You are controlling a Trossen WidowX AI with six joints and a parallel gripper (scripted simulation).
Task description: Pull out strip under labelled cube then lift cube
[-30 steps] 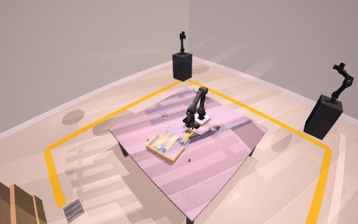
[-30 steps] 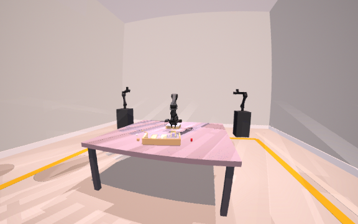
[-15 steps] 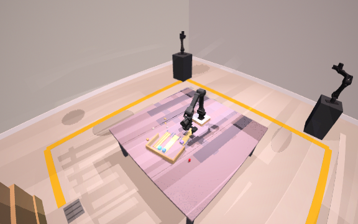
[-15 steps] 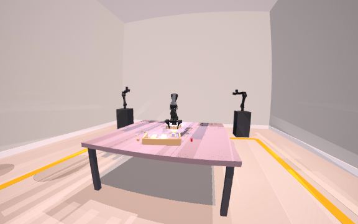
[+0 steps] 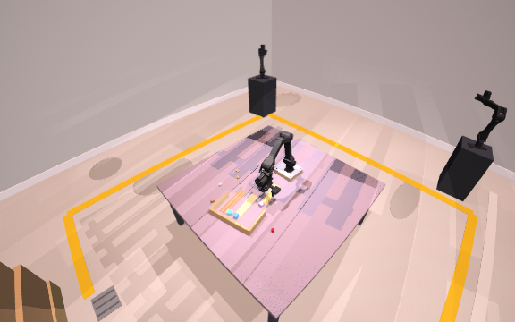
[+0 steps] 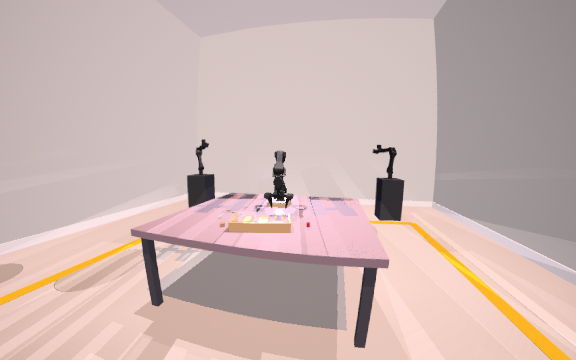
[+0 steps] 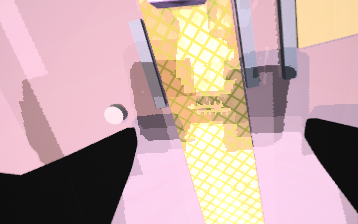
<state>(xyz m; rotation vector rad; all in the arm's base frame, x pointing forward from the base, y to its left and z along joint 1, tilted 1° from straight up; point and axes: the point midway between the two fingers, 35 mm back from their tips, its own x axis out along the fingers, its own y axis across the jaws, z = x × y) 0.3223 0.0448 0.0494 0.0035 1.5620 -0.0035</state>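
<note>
Surface [image 5: 316, 241] [image 6: 188, 235] [image 7: 90, 30]: pinkish, plank-like seams, dark legs. Directly on it: low wooden tray [image 5: 235, 222] [image 6: 259, 227], open-topped; small red obj [image 5: 273, 230] [image 6: 308, 224] just beside tray; orange bit [image 5: 212, 200] [image 6: 222, 224] near tray's other side; white round pc [image 7: 114, 114]; light base plate [image 5: 294, 173] w/ arm on it, well apart from red obj. Shadows across surface.
</note>
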